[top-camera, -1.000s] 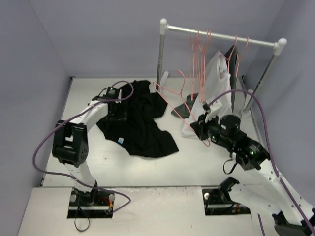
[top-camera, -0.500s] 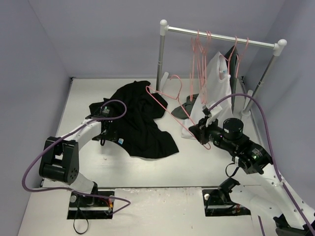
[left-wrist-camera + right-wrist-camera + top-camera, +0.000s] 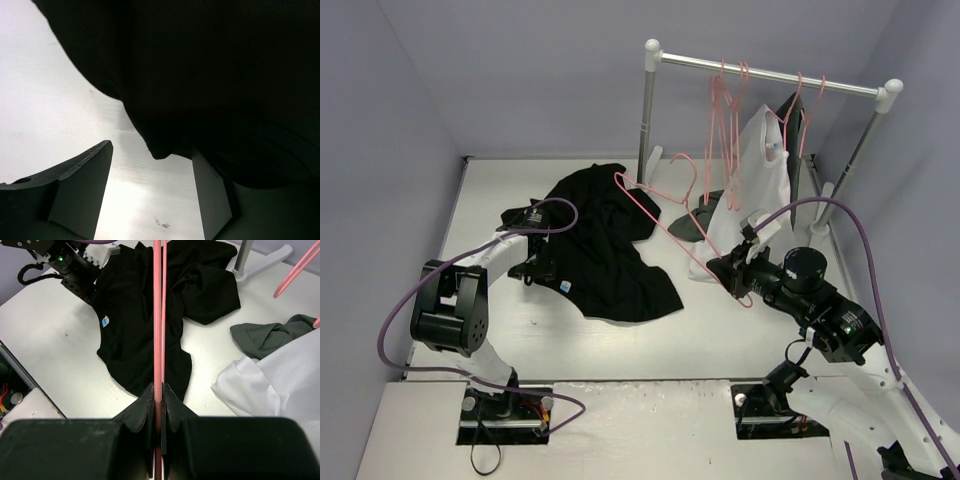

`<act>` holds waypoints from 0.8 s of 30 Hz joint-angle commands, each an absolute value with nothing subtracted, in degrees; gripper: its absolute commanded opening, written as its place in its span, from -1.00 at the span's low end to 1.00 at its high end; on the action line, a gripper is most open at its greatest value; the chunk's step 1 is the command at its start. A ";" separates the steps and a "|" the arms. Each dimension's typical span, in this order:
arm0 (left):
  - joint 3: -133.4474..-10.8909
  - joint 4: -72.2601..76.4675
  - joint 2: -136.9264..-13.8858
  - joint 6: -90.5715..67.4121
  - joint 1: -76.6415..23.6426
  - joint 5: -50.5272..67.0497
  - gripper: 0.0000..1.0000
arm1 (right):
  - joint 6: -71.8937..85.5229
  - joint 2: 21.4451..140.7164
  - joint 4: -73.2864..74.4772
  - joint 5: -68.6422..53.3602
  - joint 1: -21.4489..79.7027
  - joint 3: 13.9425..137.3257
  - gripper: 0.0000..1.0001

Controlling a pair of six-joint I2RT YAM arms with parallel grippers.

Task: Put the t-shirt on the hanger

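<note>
The t-shirt [image 3: 605, 250] is seen as soft, matt black cloth. The hanger [image 3: 158, 315] is made of thin, smooth pink wire. The table [image 3: 500, 330] is finished white, smooth and slightly shiny. The rail [image 3: 770, 75] looks like polished metal.

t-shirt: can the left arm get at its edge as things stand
Probably yes: the left arm sits at the t-shirt's left edge, jaws open with a fold of fabric right at their tips, and nothing in between.
</note>
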State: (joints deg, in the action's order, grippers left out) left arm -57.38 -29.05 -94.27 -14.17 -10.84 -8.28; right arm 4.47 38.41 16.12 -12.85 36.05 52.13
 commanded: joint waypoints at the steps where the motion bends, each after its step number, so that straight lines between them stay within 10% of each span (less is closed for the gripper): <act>1: -60.17 -26.69 -94.48 -12.07 -10.14 -7.33 0.16 | 4.72 39.14 11.95 -14.03 36.39 52.33 -1.00; 10: -61.54 -26.09 -97.04 -10.53 -9.23 -5.84 -0.15 | 4.66 39.83 11.95 -13.91 36.39 51.93 -1.00; 16: -61.79 -25.62 -96.99 -9.50 -9.32 -3.30 -0.97 | 4.92 40.17 11.95 -14.90 36.39 50.98 -1.00; 24: -66.60 -31.44 -94.49 -10.25 -8.38 -1.12 -1.00 | 5.22 41.42 11.87 -18.95 36.91 49.28 -1.00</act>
State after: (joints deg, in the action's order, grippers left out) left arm -60.87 -28.23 -97.73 -10.11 -9.29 -2.69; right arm 4.70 40.15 16.08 -15.34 36.07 49.55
